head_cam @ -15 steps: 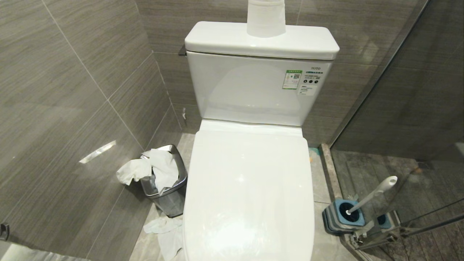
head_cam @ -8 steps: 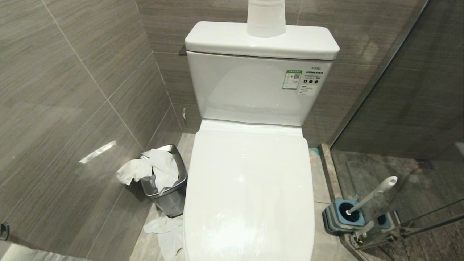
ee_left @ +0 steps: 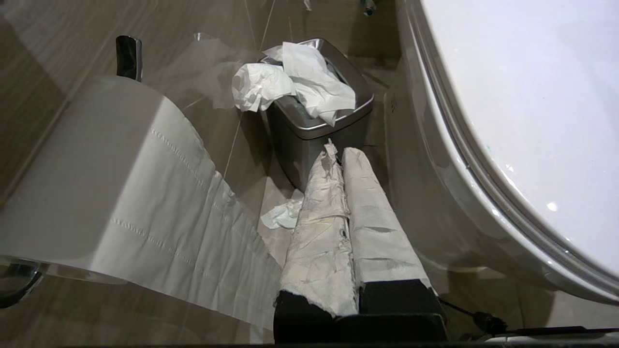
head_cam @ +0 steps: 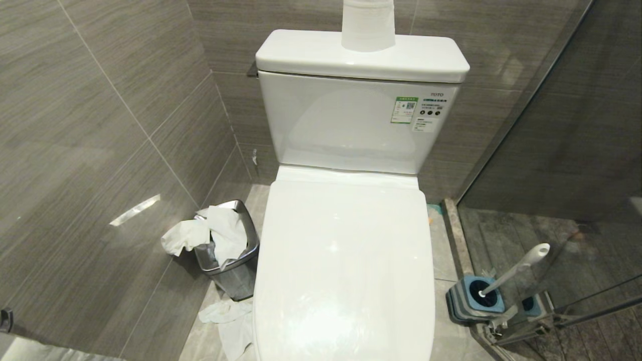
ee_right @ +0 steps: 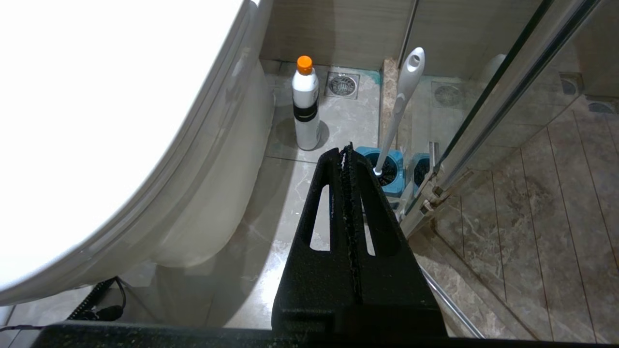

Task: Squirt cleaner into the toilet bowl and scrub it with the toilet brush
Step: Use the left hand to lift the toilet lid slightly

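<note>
Left gripper (ee_left: pixel 341 159) fingers pressed together, empty, wrapped in white tape, hanging low beside the toilet, pointing at the steel bin (ee_left: pixel 316 128) stuffed with tissue. Right gripper (ee_right: pixel 347 153) fingers also closed on nothing, low on the other side, aimed at the toilet brush (ee_right: pixel 400 101). Brush sits in its blue holder (head_cam: pixel 474 299) by the glass partition (ee_right: pixel 488 111). White bottle with orange cap (ee_right: pixel 306 104) stands on the floor just beside the toilet base, likely the cleaner. Toilet lid (head_cam: pixel 346 260) is down, so I can't see the toilet bowl. My read: nothing started. Left: lift lid, squirt, grab brush, scrub.
</note>
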Controlling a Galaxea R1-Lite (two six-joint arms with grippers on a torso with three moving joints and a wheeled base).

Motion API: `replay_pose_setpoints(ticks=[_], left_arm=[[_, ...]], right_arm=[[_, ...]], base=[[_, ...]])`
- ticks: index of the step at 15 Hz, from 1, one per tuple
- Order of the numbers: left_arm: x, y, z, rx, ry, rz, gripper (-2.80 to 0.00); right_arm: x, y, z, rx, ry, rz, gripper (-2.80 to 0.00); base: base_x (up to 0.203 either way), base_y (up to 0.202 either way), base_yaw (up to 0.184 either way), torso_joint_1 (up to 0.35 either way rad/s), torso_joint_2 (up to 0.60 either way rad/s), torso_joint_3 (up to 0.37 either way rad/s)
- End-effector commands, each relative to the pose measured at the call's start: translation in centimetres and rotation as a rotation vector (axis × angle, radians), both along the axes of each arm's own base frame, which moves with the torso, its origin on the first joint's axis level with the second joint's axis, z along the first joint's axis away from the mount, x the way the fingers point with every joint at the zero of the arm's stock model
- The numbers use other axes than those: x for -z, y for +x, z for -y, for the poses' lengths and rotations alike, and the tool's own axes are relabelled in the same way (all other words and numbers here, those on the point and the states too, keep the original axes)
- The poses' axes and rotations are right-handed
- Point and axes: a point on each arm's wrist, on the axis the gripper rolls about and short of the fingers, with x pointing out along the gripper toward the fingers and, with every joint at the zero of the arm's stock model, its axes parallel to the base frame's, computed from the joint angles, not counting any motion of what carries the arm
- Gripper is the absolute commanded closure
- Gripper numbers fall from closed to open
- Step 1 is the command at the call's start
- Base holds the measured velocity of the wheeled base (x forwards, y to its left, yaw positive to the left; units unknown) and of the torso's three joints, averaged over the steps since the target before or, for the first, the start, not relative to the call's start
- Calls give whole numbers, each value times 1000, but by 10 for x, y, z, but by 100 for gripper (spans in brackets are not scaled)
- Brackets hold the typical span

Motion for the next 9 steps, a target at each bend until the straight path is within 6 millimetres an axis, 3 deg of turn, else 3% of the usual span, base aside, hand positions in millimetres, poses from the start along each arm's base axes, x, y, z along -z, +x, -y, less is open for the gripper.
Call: replay_pose_setpoints(ticks=[1,5,9], left_arm=[[0,0,0,3,32,-4,0],[0,0,1,49,148,1,0],[0,0,1,39,101,-3,0]], right_arm=[[0,0,0,-2,-6,0,0],[0,0,-1,-57,-176,12,0],[1,1,-1,-54,-93,16,0]], base=[[0,0,0,0,0,0],[0,0,0,0,0,0],[0,0,0,0,0,0]])
